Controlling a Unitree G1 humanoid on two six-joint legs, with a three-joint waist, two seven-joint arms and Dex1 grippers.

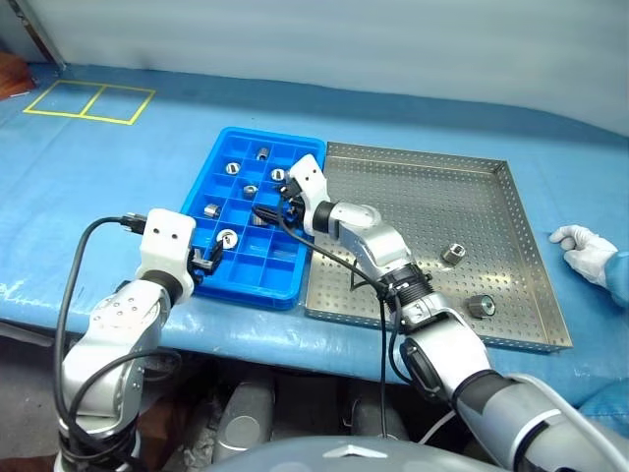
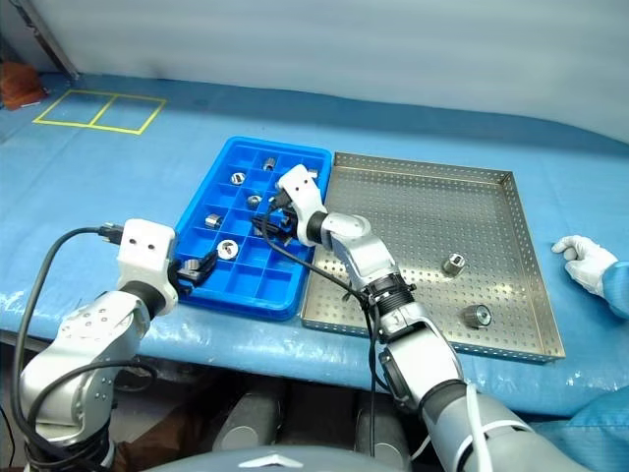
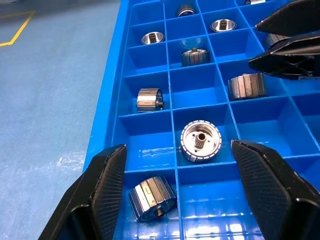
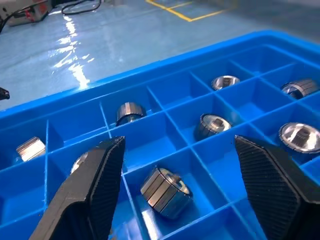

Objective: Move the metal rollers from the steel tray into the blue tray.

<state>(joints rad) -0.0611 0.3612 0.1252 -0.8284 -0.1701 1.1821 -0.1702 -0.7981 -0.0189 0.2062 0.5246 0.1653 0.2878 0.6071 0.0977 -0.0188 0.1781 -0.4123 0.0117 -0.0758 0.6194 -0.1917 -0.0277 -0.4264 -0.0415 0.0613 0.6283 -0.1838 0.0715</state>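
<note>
Currently the steel tray (image 1: 432,187) sits on the blue table cover (image 1: 118,187), its left rim touching the blue tray (image 1: 221,157). Two metal rollers (image 1: 453,255) lie well apart from the rest on the perforated floor, toward its near right part; the others rest singly in compartments of the blue tray. A person's white-gloved hand (image 1: 584,248) rests on the cover just right of the steel tray. Right gripper (image 4: 175,192) hovers over the blue tray's right-hand compartments, fingers spread and holding nothing, one roller lying on its side in the compartment below. Left gripper (image 3: 175,192) is at the tray's near left corner, fingers likewise spread and empty, above a roller tipped on its side.
</note>
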